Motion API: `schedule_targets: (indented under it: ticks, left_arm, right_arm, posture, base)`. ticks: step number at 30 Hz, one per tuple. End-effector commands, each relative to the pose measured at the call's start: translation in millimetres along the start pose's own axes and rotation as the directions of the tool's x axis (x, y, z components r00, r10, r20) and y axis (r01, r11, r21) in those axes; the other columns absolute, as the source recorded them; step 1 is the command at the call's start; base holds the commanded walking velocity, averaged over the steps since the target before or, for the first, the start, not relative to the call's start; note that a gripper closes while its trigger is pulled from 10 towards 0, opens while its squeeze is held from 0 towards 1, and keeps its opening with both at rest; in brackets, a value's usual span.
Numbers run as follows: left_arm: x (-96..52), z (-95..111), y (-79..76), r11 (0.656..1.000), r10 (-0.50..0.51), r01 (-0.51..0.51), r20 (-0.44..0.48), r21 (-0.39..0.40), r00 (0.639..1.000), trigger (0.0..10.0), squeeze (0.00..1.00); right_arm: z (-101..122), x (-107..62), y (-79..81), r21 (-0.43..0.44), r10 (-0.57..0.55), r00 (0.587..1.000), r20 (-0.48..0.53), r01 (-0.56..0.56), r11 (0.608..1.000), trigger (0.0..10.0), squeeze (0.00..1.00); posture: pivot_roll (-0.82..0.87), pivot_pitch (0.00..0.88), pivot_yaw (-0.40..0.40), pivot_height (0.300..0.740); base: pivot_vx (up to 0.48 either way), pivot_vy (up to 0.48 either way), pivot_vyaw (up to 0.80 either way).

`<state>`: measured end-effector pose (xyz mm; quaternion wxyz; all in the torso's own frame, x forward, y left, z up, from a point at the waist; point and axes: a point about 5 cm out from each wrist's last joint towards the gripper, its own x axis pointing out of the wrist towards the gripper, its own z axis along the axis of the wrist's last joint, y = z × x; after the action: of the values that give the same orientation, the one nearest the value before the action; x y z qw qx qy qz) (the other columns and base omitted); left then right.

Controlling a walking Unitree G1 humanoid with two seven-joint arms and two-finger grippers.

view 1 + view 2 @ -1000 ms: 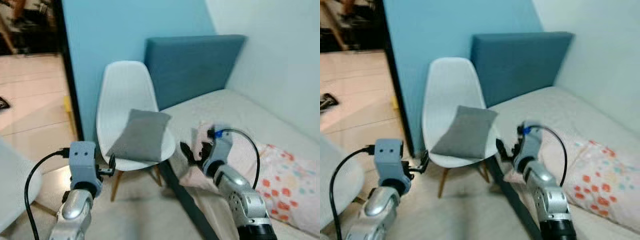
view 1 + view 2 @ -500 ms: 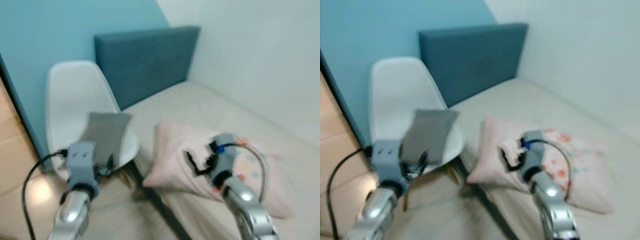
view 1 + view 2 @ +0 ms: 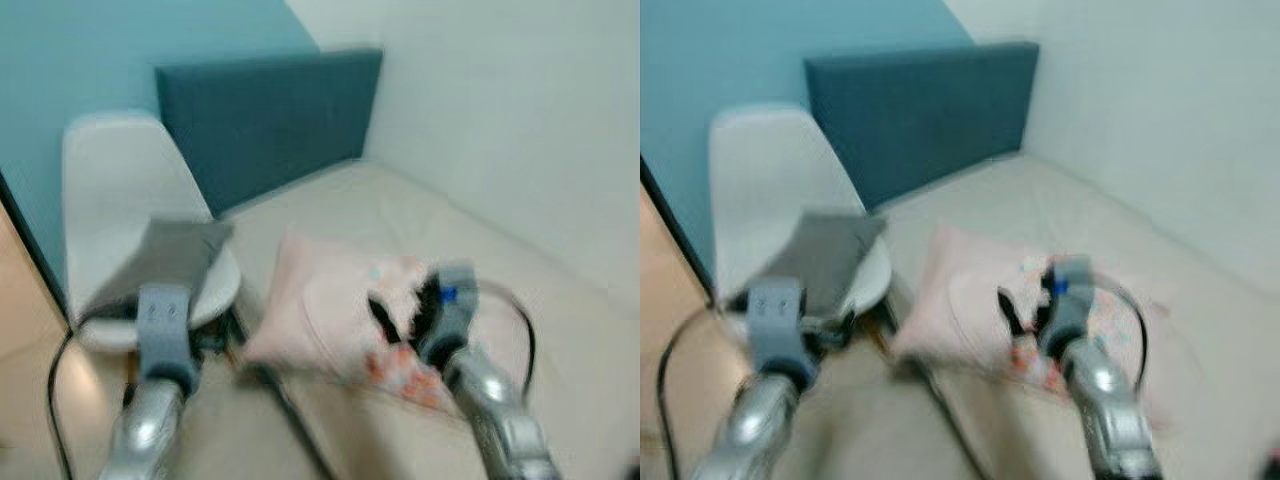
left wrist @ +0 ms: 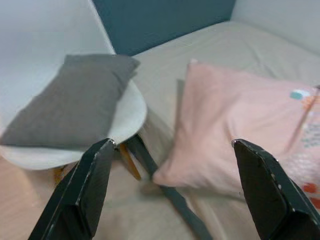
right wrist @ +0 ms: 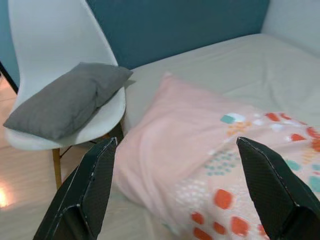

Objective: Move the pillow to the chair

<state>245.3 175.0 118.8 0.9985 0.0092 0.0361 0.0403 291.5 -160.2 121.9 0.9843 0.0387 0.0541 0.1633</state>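
Pillow of pale pink fabric with orange spots [image 3: 330,310] lies mid-frame on the beige bed [image 3: 480,250] in the blurred left eye view, right of the white plastic chair [image 3: 115,180] bearing a grey cushion [image 3: 165,260]. In the left wrist view, the left claw [image 4: 170,192] is spread wide, holding nothing. In the right wrist view, the right claw [image 5: 182,187] gapes empty before the pillow.

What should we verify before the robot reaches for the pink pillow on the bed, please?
1. Left hand open and holding nothing: ok.
2. Right hand open and holding nothing: ok.
3. Pink patterned pillow lies on the beige bed, in front of both hands, untouched: ok.
4. White plastic chair seat free to take it: not ok, a grey rectangular cushion already lies on the seat.
5. Head camera steady: not ok, both eye views are blurred.
6. Pillow within reach: cannot tell.
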Motion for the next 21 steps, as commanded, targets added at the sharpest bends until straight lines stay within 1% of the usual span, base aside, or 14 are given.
schedule_targets:
  ticks: [1,4,18,21]
  left_arm:
    - [-0.3,-3.3,-2.1,1.0,-0.006,0.006,-0.014,-0.012,1.0,10.0,0.0]
    - [-0.3,-3.4,-2.3,1.0,-0.006,0.006,-0.013,-0.009,1.0,10.0,0.0]
    - [-0.1,-3.0,-3.7,1.0,-0.011,0.011,-0.004,-0.003,1.0,10.0,0.0]
    - [0.1,-2.7,-4.0,1.0,-0.011,0.011,-0.003,-0.004,1.0,10.0,0.0]
  right_arm:
    - [-0.1,-0.6,-3.2,0.01,0.01,1.0,-0.006,-0.01,1.0,10.0,0.0]
    - [0.1,-0.5,-1.3,0.004,0.032,0.999,-0.005,-0.032,0.999,10.0,0.0]
    - [2.4,-1.0,3.5,-0.018,0.096,0.995,0.004,-0.096,0.995,10.0,0.0]
    - [2.9,-1.9,5.6,-0.041,0.122,0.993,0.003,-0.122,0.992,10.0,0.0]
  posture:
    - [-0.08,0.0,-0.102,0.74]
    - [-0.08,0.0,-0.103,0.74]
    - [-0.08,0.0,-0.106,0.74]
    - [-0.08,0.0,-0.106,0.74]
  base:
    - [0.0,0.0,0.0]
    - [0.0,0.0,0.0]
    - [0.321,0.0,0.0]
    - [0.337,0.0,0.78]
